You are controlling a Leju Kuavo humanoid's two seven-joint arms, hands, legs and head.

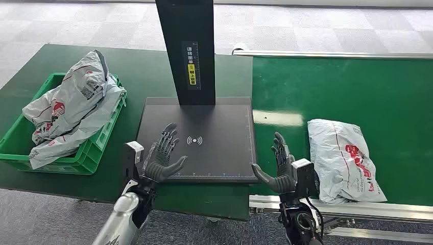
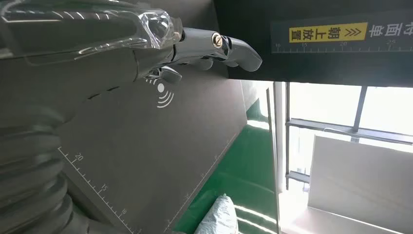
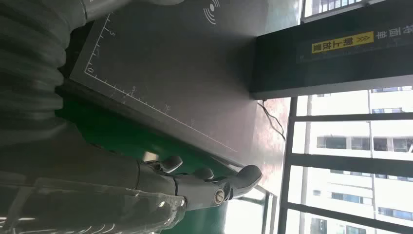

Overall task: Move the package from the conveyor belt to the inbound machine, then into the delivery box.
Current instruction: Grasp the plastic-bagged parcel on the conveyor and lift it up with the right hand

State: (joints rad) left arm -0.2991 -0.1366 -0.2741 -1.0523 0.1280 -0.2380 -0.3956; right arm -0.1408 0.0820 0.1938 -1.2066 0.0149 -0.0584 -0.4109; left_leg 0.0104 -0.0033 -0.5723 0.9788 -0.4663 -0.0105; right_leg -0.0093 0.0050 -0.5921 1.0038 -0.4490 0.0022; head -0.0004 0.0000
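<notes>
One package [image 1: 343, 158] lies on the one green belt [image 1: 357, 97]. One green box [image 1: 87, 153] holds a heap of grey bags [image 1: 71, 109]; how many cannot be told, at least two. One black machine [image 1: 224, 153] stands between them, with one upright column [image 1: 186, 46]. Two hands: left hand [image 1: 162, 155] and right hand [image 1: 278, 166].

- The black post [image 1: 186, 51] stands upright at the far edge of the scanner plate [image 1: 214, 127] and blocks the way there; the plate surface between both hands is flat and bare
- The green crate [image 1: 92, 153] is heaped with bags [image 1: 71, 102]; they rise above its rim
- The package [image 1: 342, 158] lies alone on the belt [image 1: 357, 92]; green belt is free around it
</notes>
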